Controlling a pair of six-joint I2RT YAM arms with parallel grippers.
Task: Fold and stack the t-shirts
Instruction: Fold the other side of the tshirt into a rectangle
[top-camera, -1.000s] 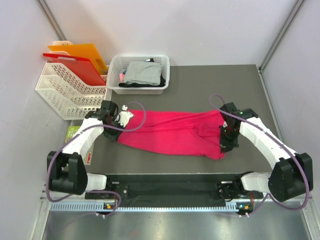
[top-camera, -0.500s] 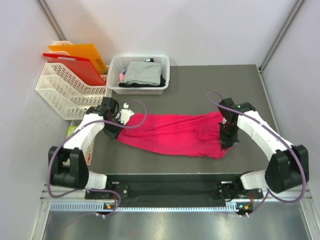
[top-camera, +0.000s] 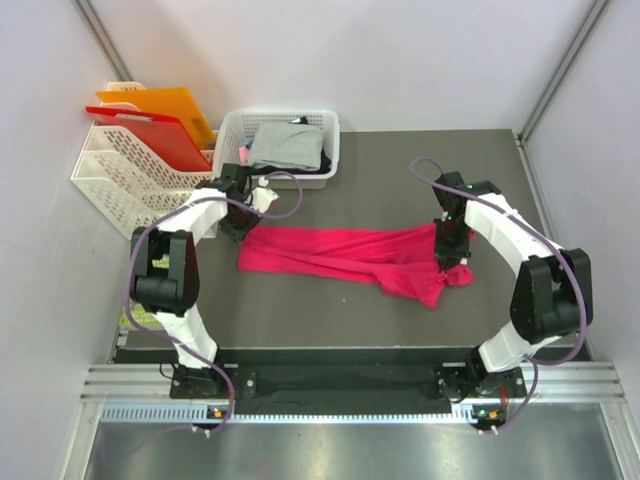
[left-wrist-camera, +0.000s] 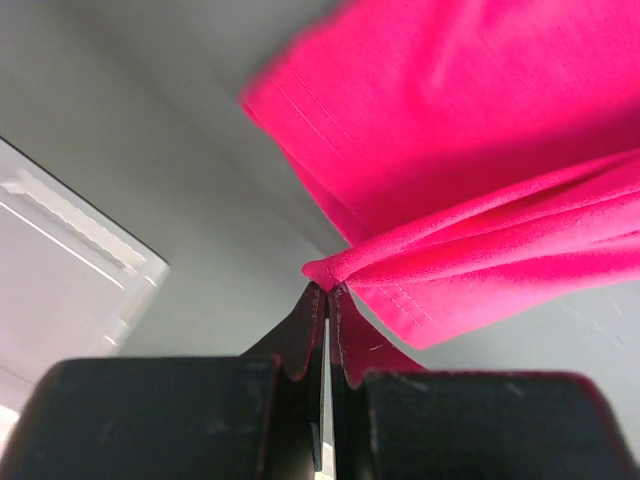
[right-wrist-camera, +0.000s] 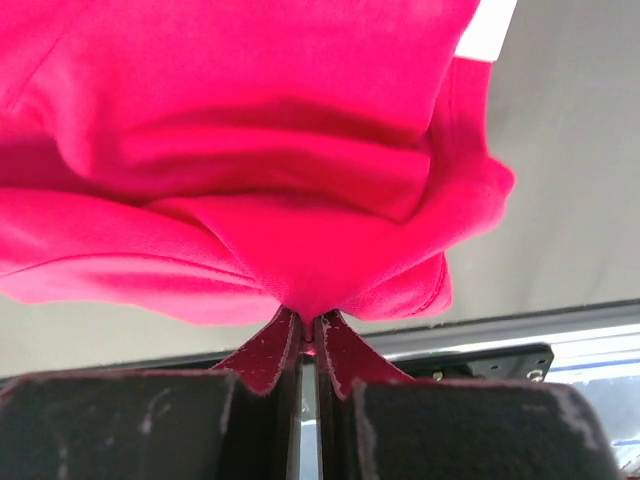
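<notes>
A bright pink-red t-shirt (top-camera: 340, 255) is stretched in a long band across the dark table (top-camera: 390, 170). My left gripper (top-camera: 241, 224) is shut on its left end; the left wrist view shows the fingertips (left-wrist-camera: 327, 290) pinching a hemmed corner (left-wrist-camera: 430, 130). At the shirt's right end my right gripper (top-camera: 447, 246) is shut too, and the bunched cloth (right-wrist-camera: 300, 180) hangs over its tips (right-wrist-camera: 308, 325) in the right wrist view. Part of the cloth droops below the right gripper. A grey t-shirt (top-camera: 288, 145) lies on a black one (top-camera: 262, 168) in the white basket (top-camera: 228, 150).
A white wire rack (top-camera: 130, 190) at the far left holds an orange folder (top-camera: 165, 105) and a red folder (top-camera: 150, 130). The basket stands just behind the left gripper. Walls close in both sides of the table.
Both grippers have carried the shirt's ends away from the near edge toward the basket. The shirt now lies farther back and is pulled into a narrower band.
</notes>
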